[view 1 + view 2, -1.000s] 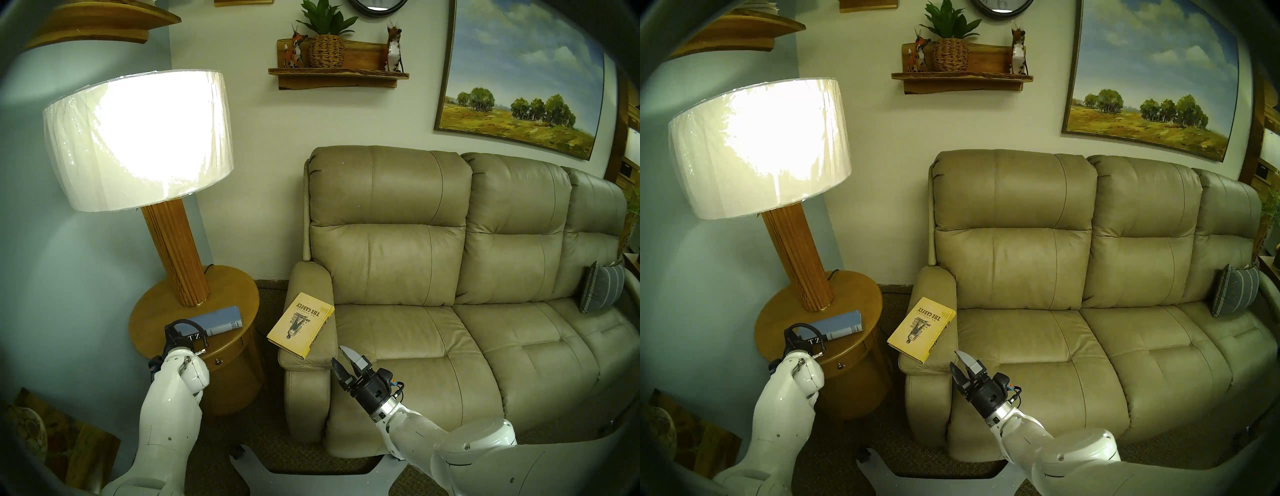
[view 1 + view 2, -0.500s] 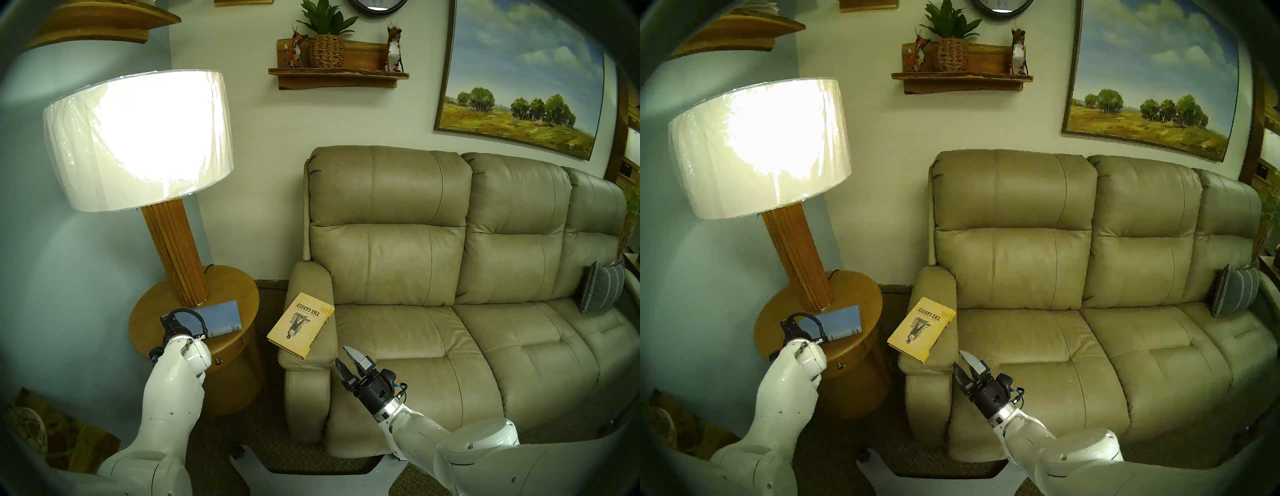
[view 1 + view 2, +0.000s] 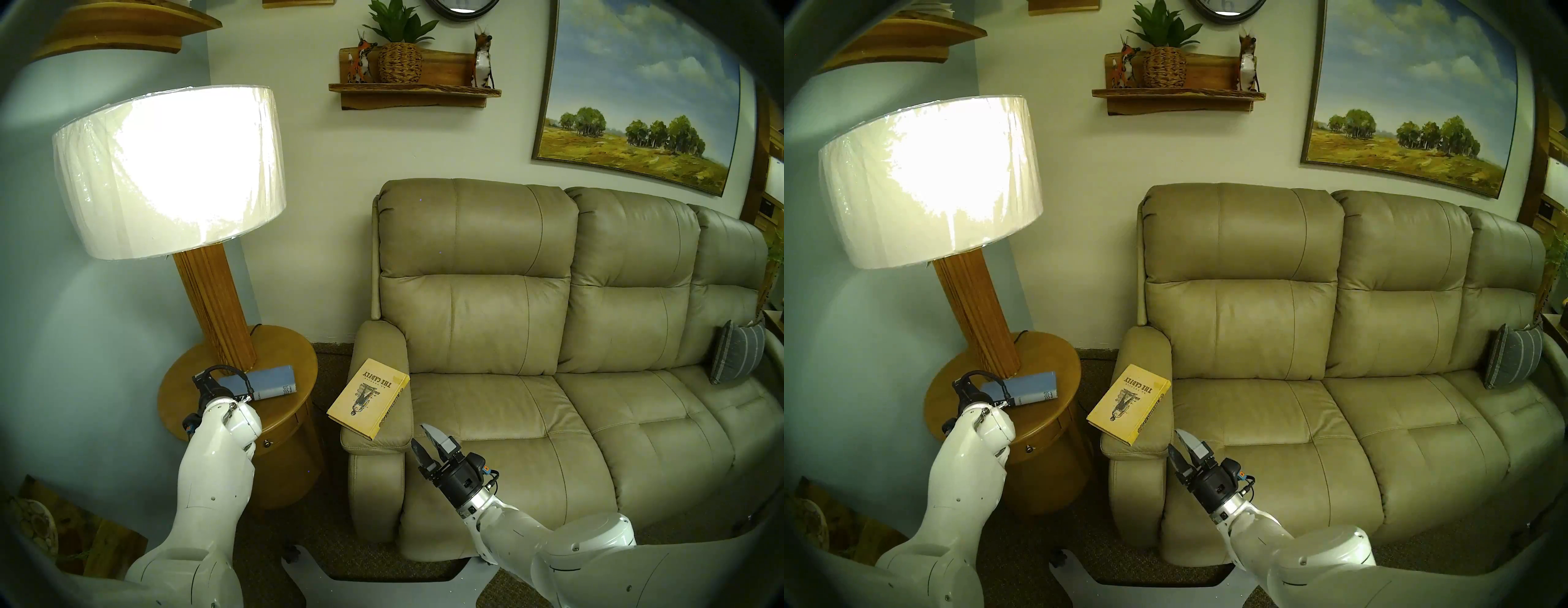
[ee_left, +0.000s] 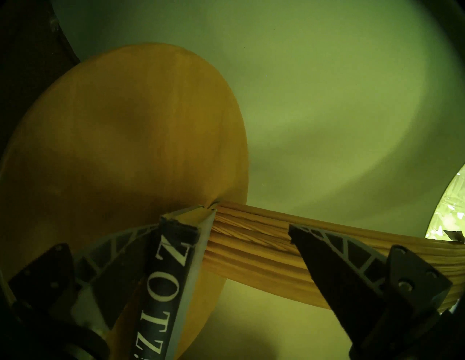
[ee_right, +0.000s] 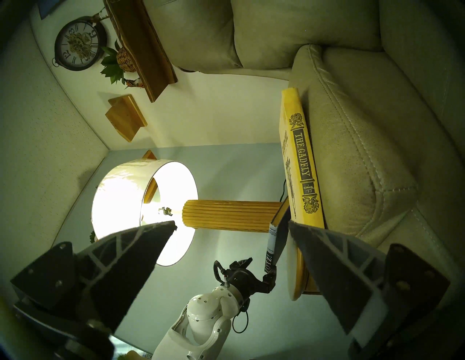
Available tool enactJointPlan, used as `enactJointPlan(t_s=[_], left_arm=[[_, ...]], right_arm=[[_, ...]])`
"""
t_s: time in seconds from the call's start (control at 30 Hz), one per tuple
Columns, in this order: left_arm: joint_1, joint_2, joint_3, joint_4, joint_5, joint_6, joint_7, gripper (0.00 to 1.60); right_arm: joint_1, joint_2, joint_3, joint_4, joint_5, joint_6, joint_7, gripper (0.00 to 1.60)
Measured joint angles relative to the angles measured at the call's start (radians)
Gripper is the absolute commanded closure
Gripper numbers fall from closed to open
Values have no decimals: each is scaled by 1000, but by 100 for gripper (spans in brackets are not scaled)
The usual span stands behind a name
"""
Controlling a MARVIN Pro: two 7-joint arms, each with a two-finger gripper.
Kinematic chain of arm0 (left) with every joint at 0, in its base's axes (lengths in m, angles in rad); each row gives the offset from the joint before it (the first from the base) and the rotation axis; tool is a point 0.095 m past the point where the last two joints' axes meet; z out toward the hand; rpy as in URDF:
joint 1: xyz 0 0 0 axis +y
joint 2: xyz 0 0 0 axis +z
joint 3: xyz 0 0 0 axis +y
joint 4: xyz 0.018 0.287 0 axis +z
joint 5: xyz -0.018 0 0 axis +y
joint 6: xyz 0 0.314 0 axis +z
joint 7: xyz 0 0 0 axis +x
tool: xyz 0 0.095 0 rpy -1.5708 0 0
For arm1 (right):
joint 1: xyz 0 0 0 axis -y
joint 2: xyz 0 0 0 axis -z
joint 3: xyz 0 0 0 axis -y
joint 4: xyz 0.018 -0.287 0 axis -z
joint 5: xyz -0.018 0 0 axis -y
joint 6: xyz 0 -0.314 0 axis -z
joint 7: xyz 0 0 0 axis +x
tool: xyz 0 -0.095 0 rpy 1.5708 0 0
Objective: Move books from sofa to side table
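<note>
The sofa [image 3: 509,297] is a tan three-seat unit that fills the right half of the head views, and it carries a grey striped cushion [image 3: 737,358] at its far end. A lit lamp [image 3: 169,170] with a wide pale shade and a ribbed wooden post stands on the round wooden desk [image 3: 292,352], which sits just beside the sofa's near armrest. The left gripper [image 4: 225,226] is positioned over the desk with its jaws spread wide. The blue book [image 3: 271,382] lies on the desk top with its far end at the foot of the lamp post, and its black spine, lettered "ZOTZ", runs between the fingers. The spine sits close against one finger, and the other finger [image 4: 327,264] stands well apart from it, so no grip is applied. The blue book is tilted, with its spine edge raised off the desk top. The right gripper [image 3: 420,435] is held in the air just in front of the armrest, with its jaws open and nothing between them. The yellow book [image 3: 368,403] lies cover-up on the armrest, and its corner overhangs the side facing the desk.
</note>
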Motion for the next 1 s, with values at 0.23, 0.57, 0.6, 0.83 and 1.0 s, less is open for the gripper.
enactJointPlan(t_s=[0.23, 0.57, 0.6, 0.83, 1.0], left_arm=[[67, -23, 11, -75, 6, -5, -13, 0], [158, -50, -3, -184, -3, -25, 42, 0], [166, -54, -8, -198, -12, -25, 57, 0], [194, -70, -16, -259, -40, -29, 143, 0], [192, -72, -20, -268, -53, -32, 200, 0]], right_arm=[[0, 0, -4, 0, 6, -6, 0, 0], [-2, 0, -16, 0, 16, -9, 0, 0], [-2, 0, -18, 0, 17, -9, 0, 0], [-3, 0, -26, 0, 25, -10, 0, 0], [-4, 0, -31, 0, 31, -11, 0, 0]])
